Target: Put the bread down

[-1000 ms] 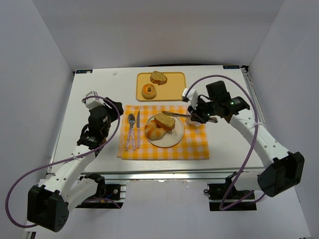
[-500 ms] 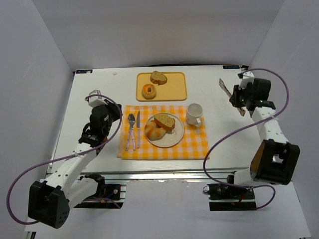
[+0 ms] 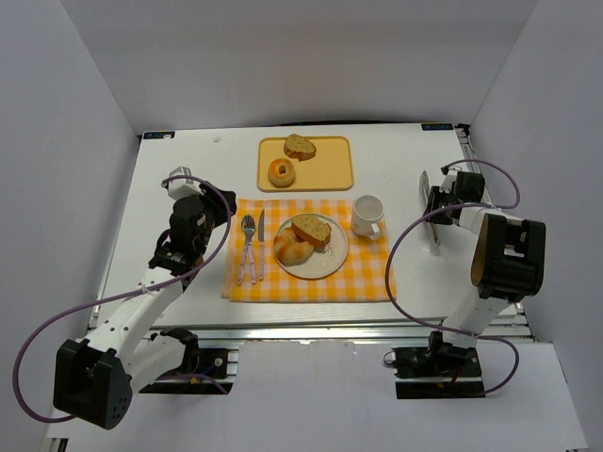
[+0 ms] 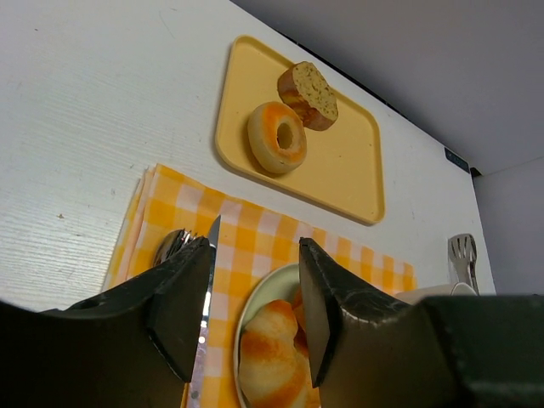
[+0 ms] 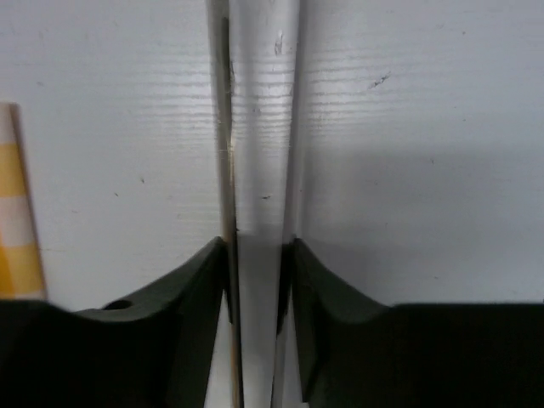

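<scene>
Hovering left gripper (image 4: 255, 255), jaws apart; seeded brown bread slice (image 4: 308, 95) on yellow plastic tray (image 4: 348, 178) lies ahead-right, left arm nearer. Right gripper (image 5: 255, 255) straddles flat metal utensil (image 5: 259, 127), grip unclear.

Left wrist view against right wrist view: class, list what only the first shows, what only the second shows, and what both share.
Only the left wrist view: the yellow tray with a bread slice and a bagel, the plate holding a roll, a fork, and the open left gripper. Only the right wrist view: the right gripper, straddling the metal tongs. Both: the white table, the checked cloth (just an edge in the right wrist view), and the tongs, of which the left wrist view catches only one end.
</scene>
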Robot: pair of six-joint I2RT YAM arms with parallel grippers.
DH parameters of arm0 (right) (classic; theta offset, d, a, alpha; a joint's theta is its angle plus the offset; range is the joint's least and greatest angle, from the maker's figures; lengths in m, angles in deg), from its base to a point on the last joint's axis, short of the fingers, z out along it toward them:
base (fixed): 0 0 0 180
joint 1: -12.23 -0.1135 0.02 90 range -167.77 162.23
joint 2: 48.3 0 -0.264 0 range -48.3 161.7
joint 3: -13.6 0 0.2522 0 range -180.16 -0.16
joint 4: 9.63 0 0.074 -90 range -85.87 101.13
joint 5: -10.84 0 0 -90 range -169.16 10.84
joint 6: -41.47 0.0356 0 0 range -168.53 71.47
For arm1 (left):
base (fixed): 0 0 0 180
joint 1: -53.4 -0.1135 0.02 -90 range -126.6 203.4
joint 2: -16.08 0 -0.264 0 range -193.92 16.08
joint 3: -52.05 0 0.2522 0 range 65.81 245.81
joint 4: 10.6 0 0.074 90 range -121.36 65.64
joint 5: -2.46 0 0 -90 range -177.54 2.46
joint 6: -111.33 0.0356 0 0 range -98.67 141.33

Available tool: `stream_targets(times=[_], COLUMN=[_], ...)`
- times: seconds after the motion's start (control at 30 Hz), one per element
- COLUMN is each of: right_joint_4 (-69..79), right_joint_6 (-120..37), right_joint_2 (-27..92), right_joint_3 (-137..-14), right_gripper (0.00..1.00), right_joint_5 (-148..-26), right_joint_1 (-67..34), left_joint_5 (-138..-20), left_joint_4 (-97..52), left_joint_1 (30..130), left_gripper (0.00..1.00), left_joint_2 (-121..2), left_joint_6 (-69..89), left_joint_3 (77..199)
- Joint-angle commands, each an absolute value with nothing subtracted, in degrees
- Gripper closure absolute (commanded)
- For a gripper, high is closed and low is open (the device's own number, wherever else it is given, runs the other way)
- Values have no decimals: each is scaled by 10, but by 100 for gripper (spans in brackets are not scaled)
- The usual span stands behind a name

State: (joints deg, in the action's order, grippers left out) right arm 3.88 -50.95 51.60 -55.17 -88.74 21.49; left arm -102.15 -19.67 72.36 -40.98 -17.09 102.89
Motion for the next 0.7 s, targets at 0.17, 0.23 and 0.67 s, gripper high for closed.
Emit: stream_targets(times=[0.17,0.23,0.67], right_joint_4=[102,116,208], right_joint_6=[-574,-586,-640], right_joint_2=[520,499,403], right_joint_3=[-579,-590,-774], right_gripper=[26,11,11], right_joint_5=[-894,-894,-976], right_joint_1=[220,221,204], left_joint_5=[-1032,-1032,-1028], left_joint_4=[-195,-195,-193], left_joint_1=[722,722,722], left_gripper=[41,41,41], left_joint_2=[-408,-410,-419], left_joint_6=[-168,-166,-162], left_joint_3=[1047,1047,1051])
